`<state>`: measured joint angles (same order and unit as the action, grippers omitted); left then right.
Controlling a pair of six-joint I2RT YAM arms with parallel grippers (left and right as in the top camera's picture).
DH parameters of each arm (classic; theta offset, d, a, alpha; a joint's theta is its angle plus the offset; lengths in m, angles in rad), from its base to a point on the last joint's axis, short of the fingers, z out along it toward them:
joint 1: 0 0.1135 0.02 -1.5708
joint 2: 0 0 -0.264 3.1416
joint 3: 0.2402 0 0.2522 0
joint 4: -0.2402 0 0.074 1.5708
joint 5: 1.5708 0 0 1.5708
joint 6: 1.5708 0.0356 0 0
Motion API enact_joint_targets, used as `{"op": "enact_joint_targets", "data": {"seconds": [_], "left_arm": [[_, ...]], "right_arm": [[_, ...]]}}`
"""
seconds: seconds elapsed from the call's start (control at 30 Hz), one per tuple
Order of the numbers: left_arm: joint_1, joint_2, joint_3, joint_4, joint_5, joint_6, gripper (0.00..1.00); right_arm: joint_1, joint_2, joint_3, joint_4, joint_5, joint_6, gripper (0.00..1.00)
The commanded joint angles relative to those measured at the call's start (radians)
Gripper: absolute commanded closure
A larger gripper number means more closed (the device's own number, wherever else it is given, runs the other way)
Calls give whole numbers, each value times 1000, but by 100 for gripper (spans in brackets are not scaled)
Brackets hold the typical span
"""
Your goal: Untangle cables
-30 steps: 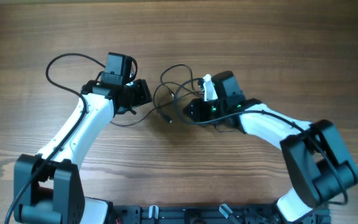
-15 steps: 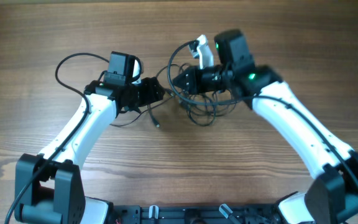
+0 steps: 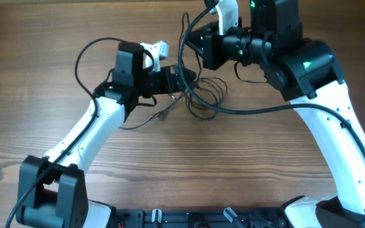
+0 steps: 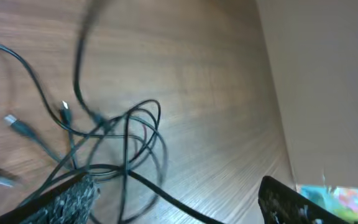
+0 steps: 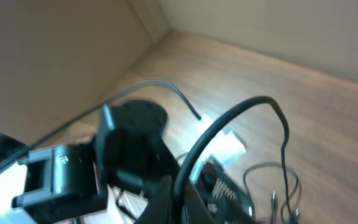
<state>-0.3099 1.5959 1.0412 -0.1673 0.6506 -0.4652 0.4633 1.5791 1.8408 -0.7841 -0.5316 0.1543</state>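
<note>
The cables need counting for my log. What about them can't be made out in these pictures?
Overhead: how many cables there are; loops overlap, and the left gripper covers some.
Right wrist: whether the right gripper grips one; motion blur.
Left wrist: plug ends; blurred, too small.

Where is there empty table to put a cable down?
The wide bare table between the left arm and right arm, below the cables. Also the corner beyond the left arm. It's crowded top middle, around the cables.
</note>
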Motion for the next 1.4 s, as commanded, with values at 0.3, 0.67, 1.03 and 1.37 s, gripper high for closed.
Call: {"op": "enact_joint_targets", "data": {"seconds": [0.3,0.67,1.03,1.37], "left_arm": [[-159,159,5,-199,-417,16,36],[-64,126,5,-362,-633,16,70],[53,-45,5,-418,-502,16,41],[119,-46,5,-439,-504,16,40]], "right_arm": [[-72,-227,26,317,417,2,96],[-641,-167,22,-184,611,-24,96],[-765,156,10,-485,164,-109,0],[-511,156,-92,-571,104,-257,1]]}}
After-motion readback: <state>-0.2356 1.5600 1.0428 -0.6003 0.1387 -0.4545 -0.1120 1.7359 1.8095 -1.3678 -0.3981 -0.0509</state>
